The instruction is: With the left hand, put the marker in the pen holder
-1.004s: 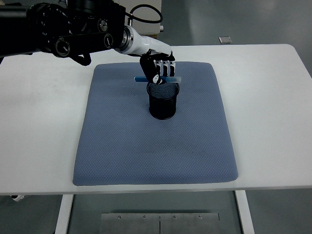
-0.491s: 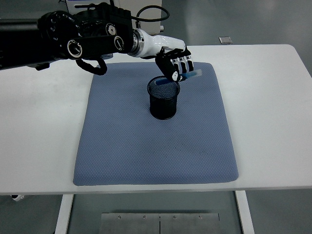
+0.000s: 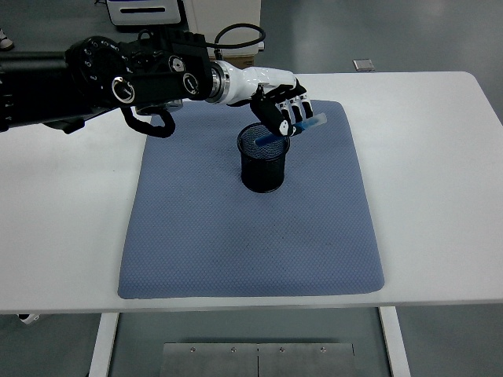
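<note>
While the left arm (image 3: 118, 78) reaches in from nine o'clock and runs across the far part of the table (image 3: 440, 157), its white wrist bends down so that the left hand (image 3: 284, 111) hangs over the far right rim of the cup (image 3: 264, 160). Its fingers (image 3: 295, 111) are curled around a blue marker (image 3: 292, 129), gripping it near the upper end. From the hand, the marker slants down toward eight o'clock: its upper end sticks out at about two o'clock of the hand, and its lower end dips just inside the cup's mouth. That black mesh cup stands upright on the blue mat (image 3: 236, 243), toward the mat's twelve o'clock side. Only this one arm shows over the white table.
</note>
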Controlling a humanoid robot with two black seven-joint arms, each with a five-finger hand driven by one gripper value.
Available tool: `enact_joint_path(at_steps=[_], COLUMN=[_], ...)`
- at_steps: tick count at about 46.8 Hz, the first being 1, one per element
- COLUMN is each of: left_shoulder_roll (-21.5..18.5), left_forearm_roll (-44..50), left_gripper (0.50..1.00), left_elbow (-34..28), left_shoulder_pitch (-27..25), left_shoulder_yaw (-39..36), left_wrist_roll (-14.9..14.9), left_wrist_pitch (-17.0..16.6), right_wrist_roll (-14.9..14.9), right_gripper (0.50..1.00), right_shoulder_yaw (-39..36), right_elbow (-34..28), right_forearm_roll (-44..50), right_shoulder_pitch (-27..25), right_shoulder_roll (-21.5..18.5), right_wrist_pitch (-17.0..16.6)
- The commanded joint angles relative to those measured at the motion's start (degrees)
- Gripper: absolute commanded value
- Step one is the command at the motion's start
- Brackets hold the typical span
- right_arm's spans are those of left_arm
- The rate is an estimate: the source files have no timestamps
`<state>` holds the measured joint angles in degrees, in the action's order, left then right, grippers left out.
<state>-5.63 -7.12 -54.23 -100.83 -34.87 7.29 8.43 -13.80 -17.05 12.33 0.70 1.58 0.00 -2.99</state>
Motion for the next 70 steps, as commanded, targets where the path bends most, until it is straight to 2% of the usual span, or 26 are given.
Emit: enact_joint_path(at_steps=[1, 6, 16, 21, 28, 35, 43, 50, 56, 63, 70], left_shoulder_roll=[-0.17, -0.35, -2.36, -5.96, -11.5, -18.71, -24.34, -28.47, -29.61, -30.32, -31.46], left_forearm_roll=[0.0, 0.0, 0.09, 0.26, 0.53, 0.61, 0.53, 0.53, 0.7, 1.93, 3.51], left_gripper=[0.871, 1.0, 1.0, 1.0, 1.0, 1.0, 1.0, 1.0, 1.0, 1.0, 1.0], left_elbow=[0.0, 0.0, 0.0, 0.09, 0.62, 2.98, 8.78, 9.76, 9.93, 10.19, 11.25], left_shoulder_pitch=[-0.51, -1.12, -1.21, -1.04, 0.98, 7.48, 20.66, 29.8, 35.61, 42.46, 45.63], left_shoulder_yaw=[0.07, 0.15, 0.24, 1.2, 6.91, 13.32, 27.03, 38.99, 46.11, 53.49, 58.07], left_wrist_roll=[0.0, 0.0, 0.0, 0.0, 0.0, 0.0, 0.09, 0.09, 0.7, 3.78, 4.31], left_wrist_pitch=[-0.08, -0.08, 0.53, 0.53, 0.88, 0.8, 0.97, 1.85, 4.22, 4.4, 4.4], right_wrist_roll=[0.0, 0.0, 0.0, 0.0, 0.0, 0.0, 0.0, 0.0, 0.0, 0.09, 0.09], right_gripper=[1.0, 1.0, 1.0, 1.0, 1.0, 1.0, 1.0, 1.0, 1.0, 1.0, 1.0], right_shoulder_yaw=[0.0, 0.0, 0.0, 0.0, 0.0, 0.0, 0.0, 0.0, -0.09, 0.0, 0.0], right_elbow=[-0.02, -0.02, -0.02, -0.02, 0.07, -0.02, -0.02, -0.02, -0.02, 0.15, 0.07], right_forearm_roll=[0.0, 0.0, 0.0, 0.0, 0.0, 0.0, 0.0, 0.0, -0.09, 0.0, -0.09], right_shoulder_pitch=[0.0, 0.0, 0.0, 0.0, 0.0, 0.0, 0.0, 0.0, 0.0, -1.75, -1.93], right_shoulder_roll=[0.0, 0.0, 0.0, 0.0, 0.0, 0.0, 0.0, 0.0, 0.0, 0.0, 0.0], right_wrist_pitch=[0.0, 0.0, 0.0, 0.0, 0.0, 0.0, 0.0, 0.0, 0.0, 0.0, 0.0])
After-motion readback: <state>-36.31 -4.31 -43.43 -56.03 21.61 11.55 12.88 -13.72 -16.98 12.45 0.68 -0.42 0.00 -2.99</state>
